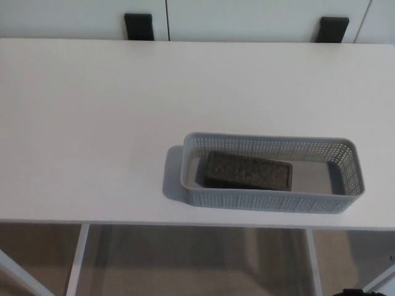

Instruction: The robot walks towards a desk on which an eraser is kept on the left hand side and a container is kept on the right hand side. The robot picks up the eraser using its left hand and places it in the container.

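Observation:
A dark, speckled rectangular eraser (248, 171) lies flat inside the grey perforated container (271, 201), towards its left end. The container stands on the white desk (92, 123), right of centre and near the front edge. Neither of my hands shows in the head view. A small dark shape at the bottom right edge is too little to identify.
Two black brackets (138, 26) (333, 28) sit against the white wall panels behind the desk's far edge. Below the front edge the white desk legs (75, 259) and a brownish floor show.

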